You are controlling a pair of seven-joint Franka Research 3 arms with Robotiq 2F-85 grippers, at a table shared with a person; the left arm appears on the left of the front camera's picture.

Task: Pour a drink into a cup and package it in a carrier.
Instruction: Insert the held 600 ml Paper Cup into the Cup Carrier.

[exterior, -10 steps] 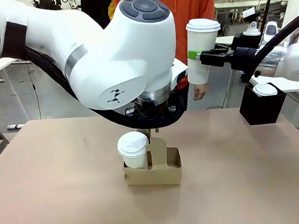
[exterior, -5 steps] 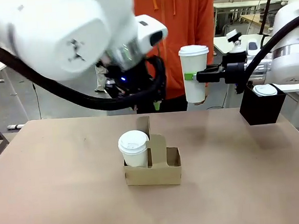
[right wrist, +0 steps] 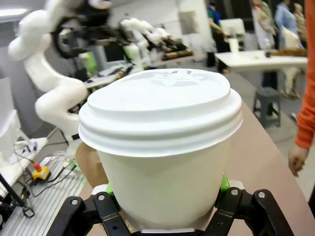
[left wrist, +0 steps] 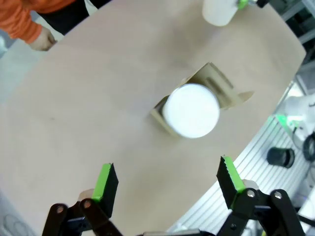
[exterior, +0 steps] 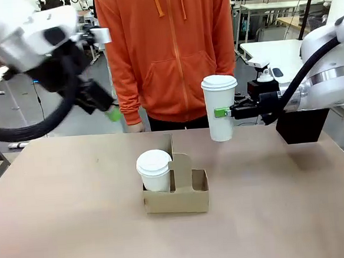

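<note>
Workshop room with white tables and gear far behind; tan bench (exterior: pixel 66 219) in front, a person in an orange hoodie (exterior: pixel 172 52) standing at its far edge. Mid-bench, brown carrier (exterior: pixel 182 196) with one lidded white cup (exterior: pixel 154 171) in its left pocket. Right tool (exterior: pixel 225 112) clamped on a second lidded cup (exterior: pixel 220 108) above the far right of the bench; left tool (left wrist: pixel 167 184) raised at far left, jaws wide apart, empty.

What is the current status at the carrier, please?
Left gripper open, empty, raised off left. Right gripper shut on second lidded cup, held above table behind carrier. First cup seated in left pocket; right pocket free, nothing in the way.
</note>
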